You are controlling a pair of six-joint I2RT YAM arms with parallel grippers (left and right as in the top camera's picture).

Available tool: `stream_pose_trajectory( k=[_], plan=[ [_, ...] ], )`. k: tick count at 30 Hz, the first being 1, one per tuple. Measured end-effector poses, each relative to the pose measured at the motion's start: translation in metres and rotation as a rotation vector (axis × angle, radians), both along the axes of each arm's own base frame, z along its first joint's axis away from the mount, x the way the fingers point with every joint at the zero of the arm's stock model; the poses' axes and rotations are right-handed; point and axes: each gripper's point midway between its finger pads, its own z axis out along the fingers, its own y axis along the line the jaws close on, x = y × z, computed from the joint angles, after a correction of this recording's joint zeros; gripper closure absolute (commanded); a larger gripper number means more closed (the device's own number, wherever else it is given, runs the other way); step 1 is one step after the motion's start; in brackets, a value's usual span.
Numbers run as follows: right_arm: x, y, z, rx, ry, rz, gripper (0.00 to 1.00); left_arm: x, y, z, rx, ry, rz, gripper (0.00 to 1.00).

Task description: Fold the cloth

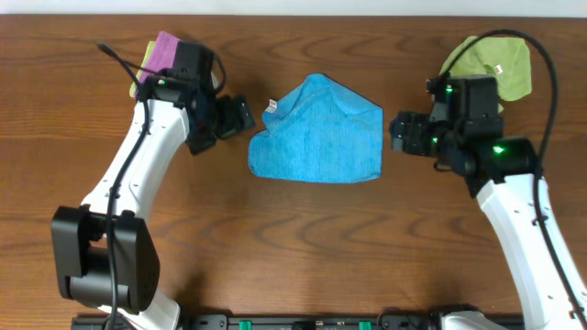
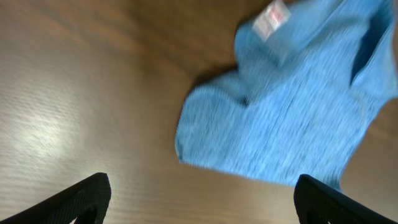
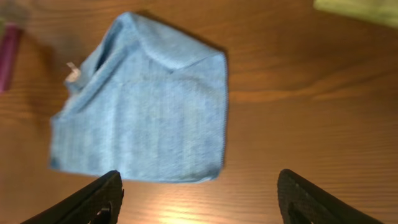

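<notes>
1. The bright sky-blue microfibre cloth (image 1: 316, 133) (image 2: 292, 106) (image 3: 149, 112) is seen lying in the middle of the brown wooden tabletop (image 1: 303, 238), between the two claws and touched by neither. Its small white tag (image 1: 271, 105) sits at the upper left edge.
2. The left claw (image 1: 234, 117) (image 2: 202, 205) is spread wide and empty, just beside the cloth's left edge.
3. The right claw (image 1: 401, 131) (image 3: 199, 199) is likewise wide open with nothing held, just beside the right edge.
4. The cloth appears already doubled over, with a peaked, uneven upper edge and a straight lower one.
5. It is judged light, soft and limp, so it can be expected to sag when lifted and to drag on the wood.
6. Hold is best taken at two corners of one edge, with all layers pinched together.
7. A lime-green cloth (image 1: 495, 64) and a purple folded cloth (image 1: 165, 50) lie well apart at the far corners.
</notes>
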Motion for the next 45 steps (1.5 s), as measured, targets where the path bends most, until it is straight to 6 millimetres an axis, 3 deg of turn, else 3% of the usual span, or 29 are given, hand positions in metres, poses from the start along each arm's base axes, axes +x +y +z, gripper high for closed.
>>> stream_pose_trajectory(
  k=[10, 21, 32, 38, 45],
  plan=[
    [-0.02, 0.003, -0.031, 0.2, 0.103, 0.025, 0.12, -0.022, -0.016, -0.041, -0.116, 0.067, 0.003, 0.05],
    [-0.023, 0.012, -0.03, 0.256, 0.114, 0.049, 0.06, -0.036, -0.019, -0.073, -0.163, 0.087, 0.05, 0.03],
    [-0.024, 0.017, -0.027, 0.286, 0.114, 0.069, 0.04, -0.027, -0.024, -0.076, -0.197, 0.057, 0.081, 0.02],
    [-0.025, 0.02, -0.026, 0.302, 0.114, 0.078, 0.04, -0.029, -0.028, -0.093, -0.195, 0.096, 0.084, 0.0],
    [-0.025, 0.022, -0.025, 0.315, 0.115, 0.086, 0.03, -0.02, -0.039, -0.09, -0.217, 0.061, 0.095, 0.03]
  ],
)
